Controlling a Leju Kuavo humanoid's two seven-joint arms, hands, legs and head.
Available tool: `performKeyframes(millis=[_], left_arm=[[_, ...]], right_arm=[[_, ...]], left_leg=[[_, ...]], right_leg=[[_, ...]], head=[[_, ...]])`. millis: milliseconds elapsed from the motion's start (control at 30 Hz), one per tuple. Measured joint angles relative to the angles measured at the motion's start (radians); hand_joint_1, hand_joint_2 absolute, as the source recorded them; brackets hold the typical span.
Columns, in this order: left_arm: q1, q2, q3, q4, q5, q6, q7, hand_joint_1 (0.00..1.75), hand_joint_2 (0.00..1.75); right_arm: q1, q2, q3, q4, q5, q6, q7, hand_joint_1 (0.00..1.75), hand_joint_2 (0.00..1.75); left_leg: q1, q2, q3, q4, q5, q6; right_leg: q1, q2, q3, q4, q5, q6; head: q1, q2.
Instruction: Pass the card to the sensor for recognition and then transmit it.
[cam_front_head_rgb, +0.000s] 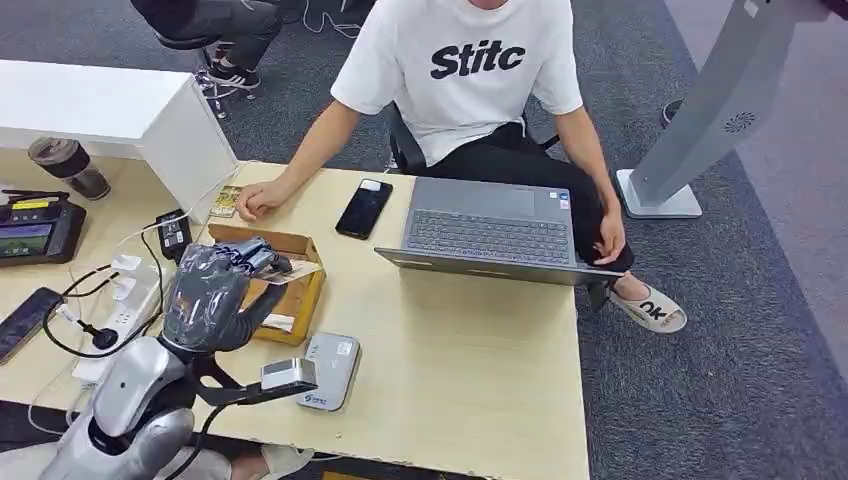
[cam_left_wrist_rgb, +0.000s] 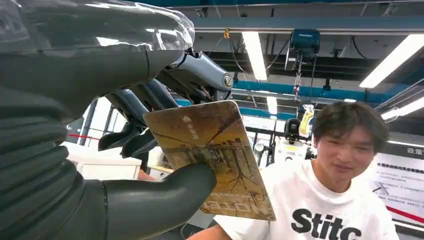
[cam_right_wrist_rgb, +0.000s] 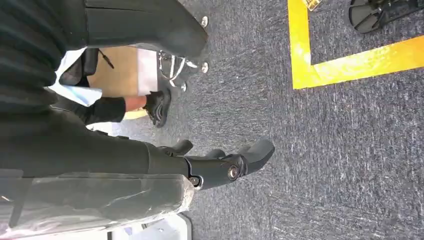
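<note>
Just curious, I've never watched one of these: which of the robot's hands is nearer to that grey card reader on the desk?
Left. The left hand holds the card over the cardboard box, beside the card reader; the right hand hangs over the carpet.

Light wooden table (cam_front_head_rgb: 470, 340): laptop (cam_front_head_rgb: 490, 232) at 1 o'clock, black phone (cam_front_head_rgb: 363, 208) at 12, cardboard box (cam_front_head_rgb: 297, 290) at 9, grey sensor (cam_front_head_rgb: 328, 370) at 7.
</note>
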Motion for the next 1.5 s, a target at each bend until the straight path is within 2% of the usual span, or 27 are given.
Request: performKeyframes(millis=[600, 800, 967, 1500], left_arm=[[0.015, 0.015, 0.000, -0.029, 0.007, -0.009, -0.004, 1.75, 1.75], [0.086, 0.034, -0.019, -0.070, 0.010, -0.052, -0.016, 1.75, 1.75], [0.132, 0.047, -0.053, -0.079, 0.007, -0.064, -0.007, 1.75, 1.75], [0.149, 0.056, -0.068, -0.084, 0.007, -0.064, -0.006, 1.75, 1.75]], right_arm=[[0.000, 0.000, -0.001, 0.000, -0.001, 0.000, -0.002, 0.00, 1.75], [0.002, 0.002, -0.009, 0.000, -0.003, 0.000, 0.003, 0.00, 1.75], [0.002, 0.005, -0.010, 0.000, -0.003, 0.000, 0.005, 0.00, 1.75], [0.002, 0.006, -0.010, 0.000, -0.003, 0.000, 0.006, 0.00, 1.75]], left_leg=[[0.000, 0.000, 0.000, 0.000, 0.000, 0.000], [0.000, 0.000, 0.000, 0.000, 0.000, 0.000], [0.000, 0.000, 0.000, 0.000, 0.000, 0.000], [0.000, 0.000, 0.000, 0.000, 0.000, 0.000]], right_leg=[[0.000, -0.001, 0.000, 0.000, 0.000, 0.000], [0.000, 0.000, 0.000, 0.000, 0.000, 0.000], [0.000, -0.001, 0.000, 0.000, 0.000, 0.000], [0.000, -0.001, 0.000, 0.000, 0.000, 0.000]], head=[[0.000, 0.000], [0.000, 0.000], [0.000, 0.000], [0.000, 0.000]])
